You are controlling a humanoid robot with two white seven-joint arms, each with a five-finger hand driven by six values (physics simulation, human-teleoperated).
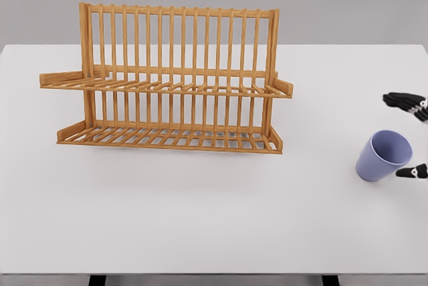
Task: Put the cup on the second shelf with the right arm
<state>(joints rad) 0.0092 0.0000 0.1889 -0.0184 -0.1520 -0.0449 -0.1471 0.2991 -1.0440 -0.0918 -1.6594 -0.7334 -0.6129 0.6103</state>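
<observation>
The lilac cup (382,156) sits tilted at the desk's (200,219) right edge, well apart from the wooden rack (167,79). It looks light, rigid and smooth-walled, so a grip around the body suits. The right robot hand (409,135) is spread wide around the cup, mostly cut off by the frame; contact is unclear.

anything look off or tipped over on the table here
The purple cup is tilted at the table's right edge, mouth facing up-right, between the right hand's dark fingertips. The wooden rack stands upright, both shelves bare.
</observation>
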